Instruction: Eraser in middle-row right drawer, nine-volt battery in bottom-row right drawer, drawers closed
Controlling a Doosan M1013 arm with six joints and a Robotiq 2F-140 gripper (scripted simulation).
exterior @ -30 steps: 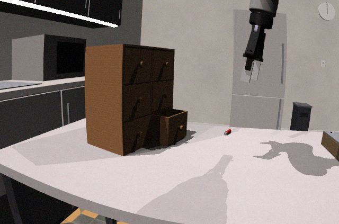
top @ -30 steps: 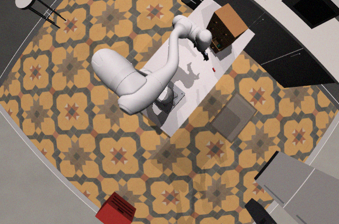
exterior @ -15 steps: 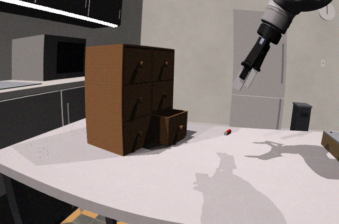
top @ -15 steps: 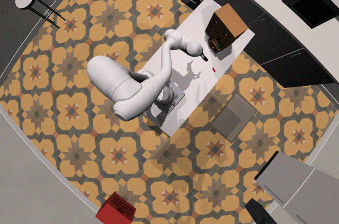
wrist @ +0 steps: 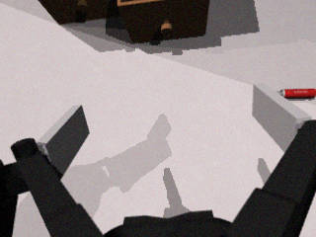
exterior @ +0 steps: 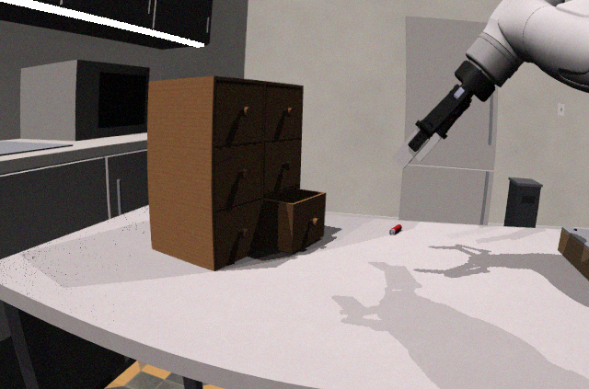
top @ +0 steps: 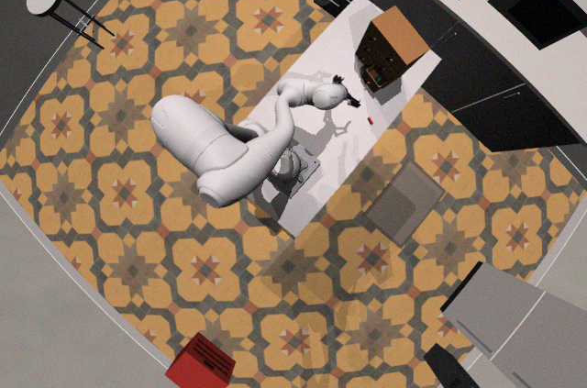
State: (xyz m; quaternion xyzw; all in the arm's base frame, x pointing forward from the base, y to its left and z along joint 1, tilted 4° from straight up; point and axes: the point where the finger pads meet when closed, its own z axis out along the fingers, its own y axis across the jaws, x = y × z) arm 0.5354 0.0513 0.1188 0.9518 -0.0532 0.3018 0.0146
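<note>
The brown small chest stands upright on the table. Its right bottom drawer is pulled partly out and looks level. A small green thing lies inside; I cannot tell whether it is the battery. The right middle drawer looks pushed in, as do the other drawers. I cannot make out the eraser in any view. My gripper is wide open and empty, above the table in front of the chest, tilted with its fingers toward the chest.
A red cylinder lies on the white table, to the right in front of the chest. The arm's base plate is at the table's other end. Kitchen cabinets stand behind the chest.
</note>
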